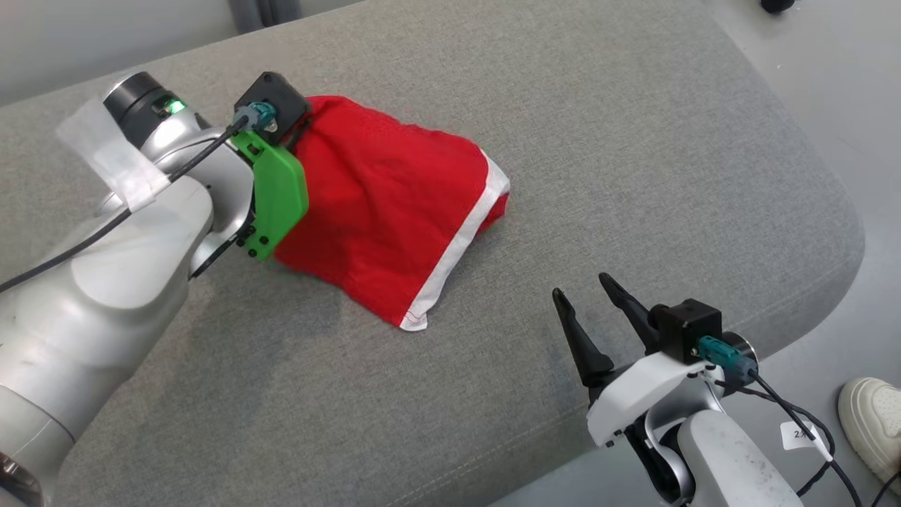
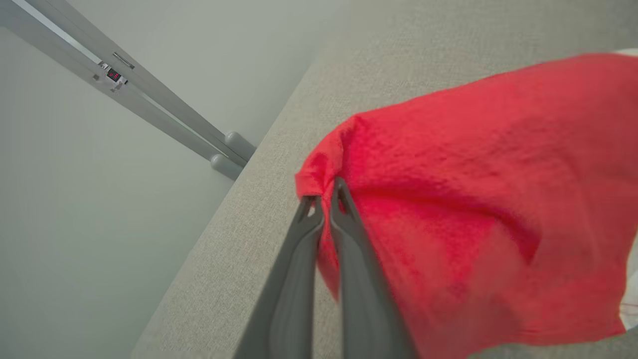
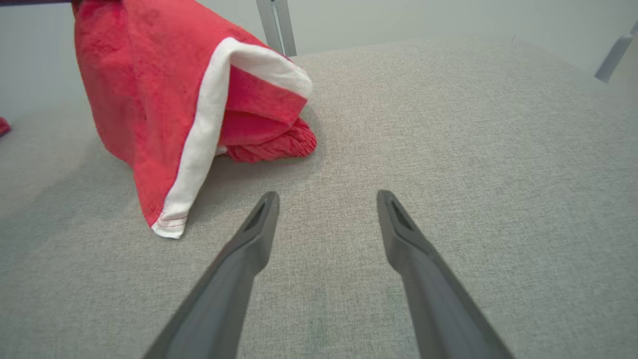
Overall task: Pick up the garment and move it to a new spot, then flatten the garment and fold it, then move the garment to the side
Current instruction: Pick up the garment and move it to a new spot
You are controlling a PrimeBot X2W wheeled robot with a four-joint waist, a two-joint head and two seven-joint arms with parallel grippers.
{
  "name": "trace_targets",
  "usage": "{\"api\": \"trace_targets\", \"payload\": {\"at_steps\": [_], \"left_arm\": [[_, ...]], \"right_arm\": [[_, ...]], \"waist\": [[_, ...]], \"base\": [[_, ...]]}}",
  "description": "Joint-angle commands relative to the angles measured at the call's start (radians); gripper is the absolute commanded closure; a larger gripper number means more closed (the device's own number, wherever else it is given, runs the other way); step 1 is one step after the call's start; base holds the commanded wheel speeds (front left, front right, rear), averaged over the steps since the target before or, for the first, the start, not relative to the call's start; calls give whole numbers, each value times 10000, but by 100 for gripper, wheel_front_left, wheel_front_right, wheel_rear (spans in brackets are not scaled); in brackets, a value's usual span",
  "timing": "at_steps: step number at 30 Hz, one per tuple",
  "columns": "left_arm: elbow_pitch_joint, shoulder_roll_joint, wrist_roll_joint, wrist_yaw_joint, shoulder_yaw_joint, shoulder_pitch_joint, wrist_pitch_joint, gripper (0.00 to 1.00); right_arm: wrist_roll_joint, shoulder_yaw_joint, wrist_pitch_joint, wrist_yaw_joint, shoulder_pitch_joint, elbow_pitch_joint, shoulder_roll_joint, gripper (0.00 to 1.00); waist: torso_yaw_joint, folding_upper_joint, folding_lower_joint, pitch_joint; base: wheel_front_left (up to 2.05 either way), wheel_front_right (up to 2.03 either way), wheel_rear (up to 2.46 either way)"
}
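The red garment [image 1: 380, 204] with a white stripe is on the left part of the grey cushion [image 1: 633, 141]. One upper corner is lifted, and from it the cloth hangs down like a tent. Its lower edge and a bunched part rest on the cushion. The left gripper [image 2: 325, 193] holds this corner, its jaws pinching the cloth. The right gripper [image 1: 581, 285] is near the front edge of the cushion, apart from the garment, its jaws spread wide over bare fabric. A pale shoe [image 1: 873, 422] stands on the floor at the right.
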State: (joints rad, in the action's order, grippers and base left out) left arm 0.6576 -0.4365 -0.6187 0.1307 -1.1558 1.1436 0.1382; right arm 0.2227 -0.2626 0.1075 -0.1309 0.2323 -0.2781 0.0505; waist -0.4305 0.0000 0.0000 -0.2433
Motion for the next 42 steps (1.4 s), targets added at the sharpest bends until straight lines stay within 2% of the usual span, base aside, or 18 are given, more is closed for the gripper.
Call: {"api": "trace_targets", "payload": {"at_steps": [1,2,3,12,17,19,22,26,30,35,42], "left_arm": [[321,-37,195,-17,-95,93,-284,75],[589,5,291,-60,-136,114,-470,15],[861,92,330,-176,-113,116,-676,0],[2263,957,-273,-774,527,-396,-2200,0],[2372,1501,-811,-1091,1013,-975,-3136,0],[2239,1630,-953,-1130,1082,-1298,-3392,0],[1802,1817,-1083,-1440,1195,-2047,-3778,0],[910,1920,-891,-2083,1406,-3145,-4024,0],[-399,1966,-497,-2423,1591,-4291,-4036,0],[-850,2199,-202,-2299,1237,-5333,-4029,0],[-144,2558,-20,-2104,849,-5107,-3955,0]], "right_arm": [[-1,-25,33,1,160,-13,-2,0],[-35,-23,25,3,163,-28,4,0],[-70,-4,18,3,161,-42,1,0],[-287,225,-87,3,43,-87,2,0],[-442,629,-204,1,-221,-46,2,0],[-510,796,-259,3,-280,13,7,0],[-659,1241,-338,3,-507,87,15,0],[-805,1483,-445,3,-664,136,12,0],[-930,1759,-513,3,-784,248,9,0],[-959,1940,-650,3,-907,469,7,0],[-798,1950,-672,3,-847,618,5,0]], "waist": [[-137,0,0,-210],[-101,0,0,-242],[-42,0,0,-265],[765,0,0,24],[1464,0,0,480],[1703,0,0,627],[2096,0,0,1007],[2248,0,0,1316],[2263,0,0,1416],[2065,0,0,1337],[1569,0,0,799]], "base": [[0,0,0],[0,0,0],[0,0,0],[0,0,0],[0,0,0],[0,0,0],[0,0,0],[0,0,0],[0,0,0],[0,0,0],[0,0,0]]}}
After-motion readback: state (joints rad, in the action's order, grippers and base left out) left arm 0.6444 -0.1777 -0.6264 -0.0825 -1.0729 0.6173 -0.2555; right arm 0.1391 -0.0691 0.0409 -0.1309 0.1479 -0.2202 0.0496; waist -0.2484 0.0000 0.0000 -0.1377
